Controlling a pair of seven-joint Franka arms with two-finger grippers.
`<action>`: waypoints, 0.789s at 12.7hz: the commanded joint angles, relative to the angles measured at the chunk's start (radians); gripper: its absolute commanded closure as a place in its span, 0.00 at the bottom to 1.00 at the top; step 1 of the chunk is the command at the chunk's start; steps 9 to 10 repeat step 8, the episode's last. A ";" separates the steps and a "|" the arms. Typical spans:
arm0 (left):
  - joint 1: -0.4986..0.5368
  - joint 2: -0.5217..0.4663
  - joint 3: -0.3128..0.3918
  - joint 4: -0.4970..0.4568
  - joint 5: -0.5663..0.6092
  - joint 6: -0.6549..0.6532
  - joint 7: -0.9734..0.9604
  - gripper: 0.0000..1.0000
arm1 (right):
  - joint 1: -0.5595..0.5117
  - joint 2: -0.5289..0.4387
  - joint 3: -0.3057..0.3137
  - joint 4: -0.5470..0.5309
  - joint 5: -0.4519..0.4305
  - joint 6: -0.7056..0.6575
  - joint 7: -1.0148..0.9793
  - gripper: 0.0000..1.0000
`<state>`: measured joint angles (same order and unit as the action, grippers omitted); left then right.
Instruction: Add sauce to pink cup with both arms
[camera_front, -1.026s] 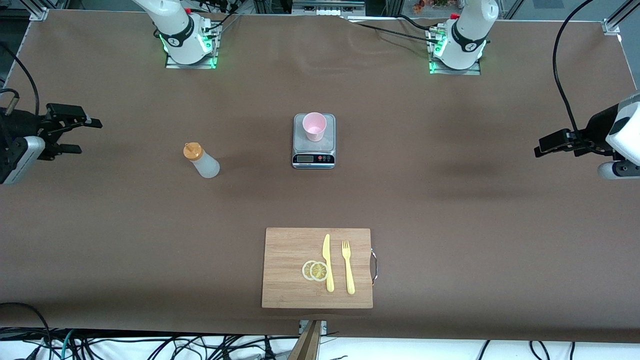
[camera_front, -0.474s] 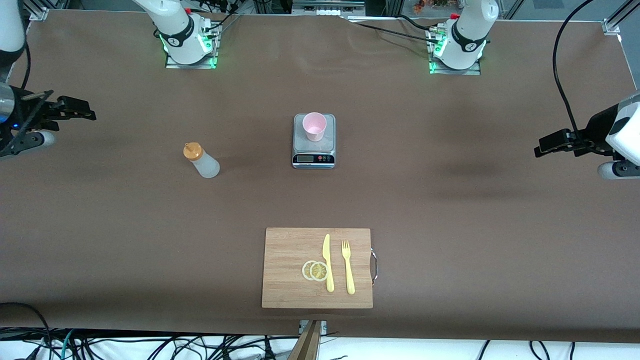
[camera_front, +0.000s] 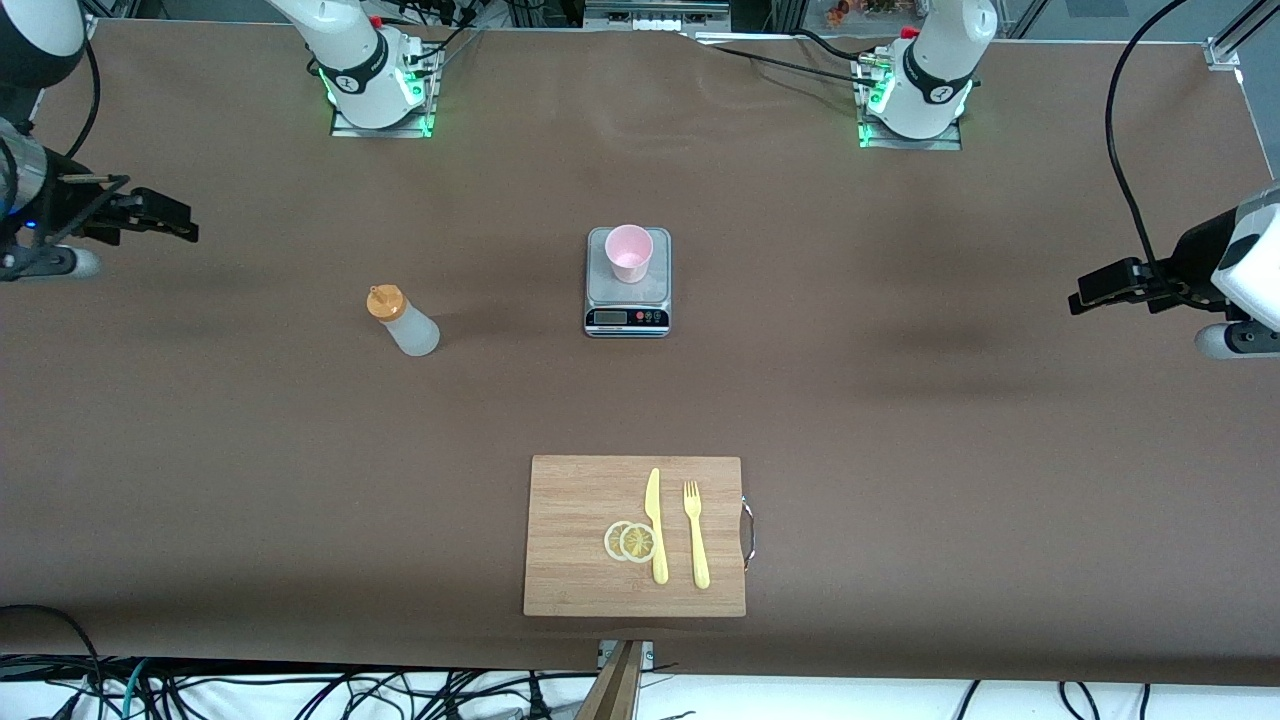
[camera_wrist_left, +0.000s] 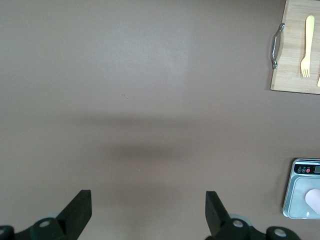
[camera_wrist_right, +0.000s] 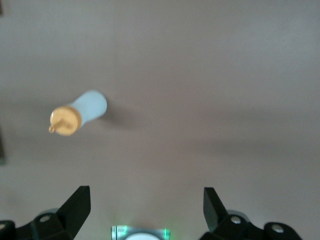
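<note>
Overall count: two arms, two grippers, one squeeze bottle, one cup, one scale, one board.

Right gripper (camera_front: 165, 218): up in the air over bare table (camera_front: 900, 450) at the right arm's end. Fingers spread wide, nothing between them; the right wrist view shows both fingertips (camera_wrist_right: 77, 202) well apart with brown surface and, at the bottom edge, a green-lit metal arm base in the gap.

Left gripper (camera_front: 1090, 290): up over bare table at the left arm's end, fingers likewise wide apart and empty, as the left wrist view confirms.

One sauce bottle (camera_front: 402, 320): whitish body, orange nozzle cap, standing on the table between the right gripper and the scale, well apart from both. No gripper touches it. It also shows in the right wrist view (camera_wrist_right: 80, 112).

One pink cup (camera_front: 628, 252): upright on the platform of one grey digital scale (camera_front: 627, 300), mid-table, roughly midway between the two grippers.

One wooden cutting board (camera_front: 580, 540): nearer the front camera than the scale. On it: one yellow knife (camera_front: 655, 525), one yellow fork (camera_front: 696, 535), two lemon slices (camera_front: 630, 541) overlapping, beside the knife. One metal handle (camera_front: 748, 530) on the board's edge toward the left arm's end.
</note>
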<state>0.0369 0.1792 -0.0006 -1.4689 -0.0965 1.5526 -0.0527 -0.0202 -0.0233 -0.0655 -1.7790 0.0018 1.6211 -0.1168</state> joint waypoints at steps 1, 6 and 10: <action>-0.006 0.011 0.002 0.030 0.026 -0.023 0.017 0.00 | -0.037 -0.035 0.030 -0.024 0.021 0.023 0.002 0.00; -0.006 0.011 0.002 0.030 0.024 -0.023 0.017 0.00 | -0.014 -0.023 0.036 0.020 0.018 0.019 0.080 0.00; -0.008 0.011 0.004 0.030 0.026 -0.023 0.017 0.00 | -0.014 -0.018 0.039 0.029 0.015 0.019 0.082 0.00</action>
